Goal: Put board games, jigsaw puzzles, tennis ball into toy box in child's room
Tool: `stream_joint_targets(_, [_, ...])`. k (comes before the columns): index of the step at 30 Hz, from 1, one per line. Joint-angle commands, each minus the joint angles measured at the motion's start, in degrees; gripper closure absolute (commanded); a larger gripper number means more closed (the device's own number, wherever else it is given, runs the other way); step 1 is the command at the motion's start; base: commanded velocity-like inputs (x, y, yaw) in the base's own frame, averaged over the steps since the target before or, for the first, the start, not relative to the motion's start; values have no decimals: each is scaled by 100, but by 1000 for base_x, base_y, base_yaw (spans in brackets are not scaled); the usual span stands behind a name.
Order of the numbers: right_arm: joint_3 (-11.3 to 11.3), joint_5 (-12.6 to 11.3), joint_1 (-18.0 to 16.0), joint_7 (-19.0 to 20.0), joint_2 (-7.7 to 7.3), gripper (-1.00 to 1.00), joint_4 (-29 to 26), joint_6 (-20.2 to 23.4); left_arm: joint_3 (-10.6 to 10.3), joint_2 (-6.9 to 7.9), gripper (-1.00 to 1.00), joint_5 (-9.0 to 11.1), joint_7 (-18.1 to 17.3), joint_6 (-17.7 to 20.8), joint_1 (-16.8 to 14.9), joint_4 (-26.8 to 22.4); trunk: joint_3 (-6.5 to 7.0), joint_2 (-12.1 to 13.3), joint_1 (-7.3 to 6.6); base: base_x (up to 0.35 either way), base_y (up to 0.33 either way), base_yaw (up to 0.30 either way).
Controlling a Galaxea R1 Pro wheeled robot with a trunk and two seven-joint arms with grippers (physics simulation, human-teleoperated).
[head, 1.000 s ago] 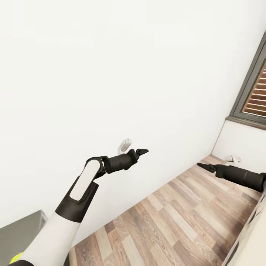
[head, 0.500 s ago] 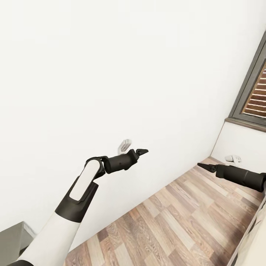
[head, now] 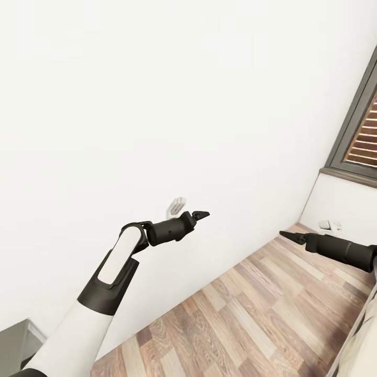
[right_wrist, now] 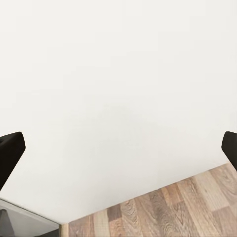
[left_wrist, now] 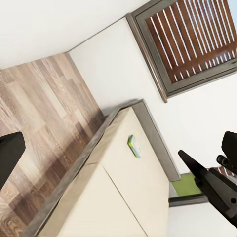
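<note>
Left black fingers (head: 201,214): spread, empty.
Right black fingers (head: 287,235): spread, empty.
Low beige bed (left_wrist: 123,197): beyond left fingers, small green-edged board game (left_wrist: 134,146) lying on it.

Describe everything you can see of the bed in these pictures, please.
In the left wrist view, the bed is a wide, low block with a smooth beige mattress and a dark grey frame running as a thin band along its edge. It stands on the wooden floor, below the window. A small flat green and white box lies on the mattress, away from the edges. Nothing else touches it. In the head view, only a pale corner shows.
</note>
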Motion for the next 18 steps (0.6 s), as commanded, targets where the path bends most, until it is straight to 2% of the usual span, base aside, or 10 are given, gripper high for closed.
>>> stream_joint_targets(1, [-5,6,-7,24,-1,-100,-1,27,0,3,-100,61,57,4,-6,-5,-13,-13,5,209,19,0])
stream_joint_targets(7, [-5,4,-7,24,4,-100,-1,27,-9,10,-100,62,49,4,-6,-5,-13,-13,5,218,53,0])
stream_joint_targets(18, [-5,-2,-8,24,5,-100,-1,27,-28,11,-100,62,48,4,-6,-9,-13,-13,5,61,18,-34])
